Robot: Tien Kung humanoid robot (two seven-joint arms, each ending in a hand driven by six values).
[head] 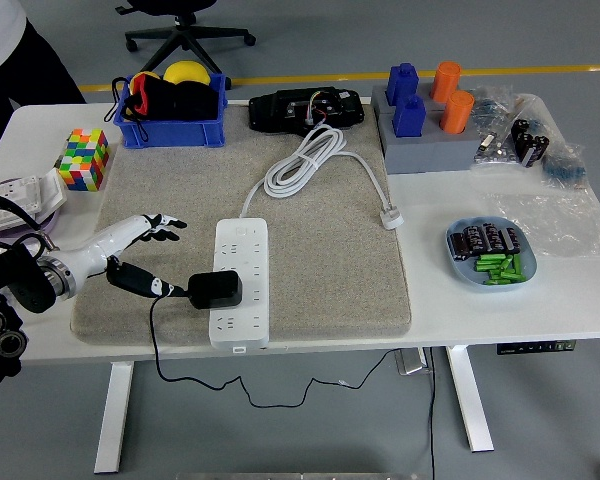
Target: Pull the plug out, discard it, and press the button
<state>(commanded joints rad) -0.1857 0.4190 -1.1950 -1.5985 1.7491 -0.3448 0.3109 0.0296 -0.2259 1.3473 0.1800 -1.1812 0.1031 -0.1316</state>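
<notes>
One robot hand [140, 252] is in our view, the left, reaching in from the left edge over the grey mat [320, 290] on the white counter [500, 310]. We see its upper fingers [165, 223] spread and pointing right, holding nothing, while a lower digit stretches toward the black plug [215, 290] and looks to touch its left end; we cannot tell whether it presses. The plug sits in the white strip [240, 285], near the strip's lower half, its thin black cord [155, 345] dropping over the counter's near edge. The strip's own white cable [305, 165] lies coiled further back on the mat. Behind the mat we note a blue bin [170, 130], a colour cube [84, 158] to its left, and a blue dish [460, 268] of small parts to the right of the mat.
</notes>
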